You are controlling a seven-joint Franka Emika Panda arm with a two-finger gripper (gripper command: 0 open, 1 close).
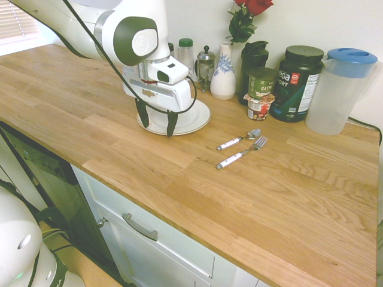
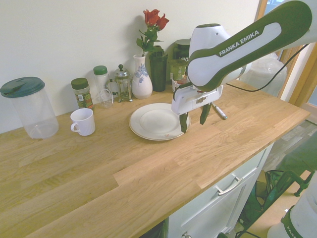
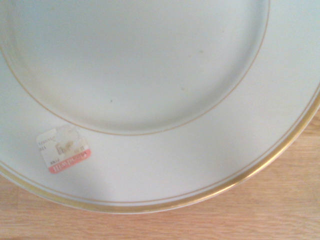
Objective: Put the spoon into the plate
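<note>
Two dark fingers of the white arm's gripper [image 1: 157, 121] hang spread apart and empty over the counter at the edge of the round white gold-rimmed ceramic plate [image 1: 197, 119], the arm lettered "FRANKA EMIKA". The small white-handled metal spoon [image 1: 238, 140] lies on the wooden countertop [image 1: 287, 197] beside a white-handled fork [image 1: 242, 153], well apart from the plate, bowl toward the jars. A small price sticker [image 3: 64, 149] on the plate's rim is too blurred to read.

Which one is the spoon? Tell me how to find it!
Look at the wooden counter, just past the big white plate toward the clear jug. Two white-handled pieces lie side by side there. The spoon is the one nearer the wall, with a shiny round end; its neighbour, the fork, ends in prongs.
</note>
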